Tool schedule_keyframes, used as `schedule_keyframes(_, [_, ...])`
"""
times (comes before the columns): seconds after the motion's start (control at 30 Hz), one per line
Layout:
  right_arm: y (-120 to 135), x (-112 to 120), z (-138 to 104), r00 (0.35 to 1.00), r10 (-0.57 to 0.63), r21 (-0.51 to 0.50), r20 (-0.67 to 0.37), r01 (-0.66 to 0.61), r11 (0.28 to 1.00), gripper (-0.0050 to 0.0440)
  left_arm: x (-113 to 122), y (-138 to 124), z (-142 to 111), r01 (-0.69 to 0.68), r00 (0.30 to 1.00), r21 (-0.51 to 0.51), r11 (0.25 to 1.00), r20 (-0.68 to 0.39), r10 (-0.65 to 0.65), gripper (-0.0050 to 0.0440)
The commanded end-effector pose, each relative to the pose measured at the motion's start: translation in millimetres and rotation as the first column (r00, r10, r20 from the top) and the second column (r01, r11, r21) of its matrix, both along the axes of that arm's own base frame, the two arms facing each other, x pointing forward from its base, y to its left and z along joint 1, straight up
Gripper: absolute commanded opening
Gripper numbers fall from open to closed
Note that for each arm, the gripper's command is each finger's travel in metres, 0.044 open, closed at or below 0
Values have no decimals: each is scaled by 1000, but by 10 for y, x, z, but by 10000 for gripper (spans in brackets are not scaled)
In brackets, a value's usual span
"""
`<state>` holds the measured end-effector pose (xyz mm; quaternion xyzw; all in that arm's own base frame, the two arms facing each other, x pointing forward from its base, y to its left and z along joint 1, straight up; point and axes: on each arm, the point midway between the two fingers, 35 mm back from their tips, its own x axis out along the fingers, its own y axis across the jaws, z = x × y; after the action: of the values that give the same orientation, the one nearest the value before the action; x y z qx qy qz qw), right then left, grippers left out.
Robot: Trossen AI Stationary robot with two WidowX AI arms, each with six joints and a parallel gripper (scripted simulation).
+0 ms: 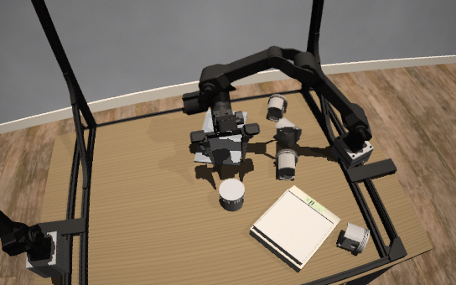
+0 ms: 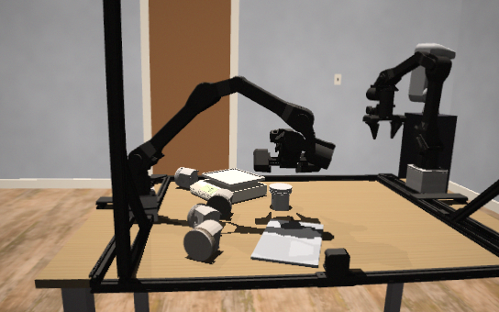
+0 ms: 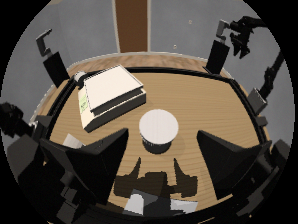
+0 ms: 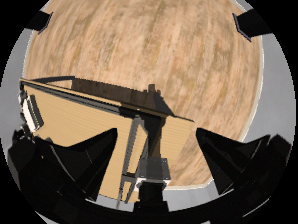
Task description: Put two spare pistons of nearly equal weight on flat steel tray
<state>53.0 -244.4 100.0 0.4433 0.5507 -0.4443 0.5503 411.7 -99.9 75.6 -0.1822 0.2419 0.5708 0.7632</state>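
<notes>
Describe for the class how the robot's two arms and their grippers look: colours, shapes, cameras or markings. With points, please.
Both arms are matte black, with slim straight links between chunky, rounded joints. The left gripper (image 1: pixel 226 156) (image 3: pixel 164 133) and right gripper (image 2: pixel 384 133) (image 4: pixel 158 132) match: black, each with two wedge-shaped fingers narrowing towards the tips. Each arm rises from a pale grey, boxy base. I can make out no lettering.
</notes>
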Motion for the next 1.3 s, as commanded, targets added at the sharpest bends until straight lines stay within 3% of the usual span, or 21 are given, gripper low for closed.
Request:
schedule_keyframes(0.0, [1, 2, 0, 1000, 1, 1, 1, -1, 1000, 440, 11, -7, -82, -6, 1000, 11, 1000, 2, 6, 378])
schedule_keyframes(1.27, [1, 2, 0, 1000, 1, 1, 1, -1, 1000, 440, 11, -7, -632, -6, 1000, 11, 1000, 2, 6, 378])
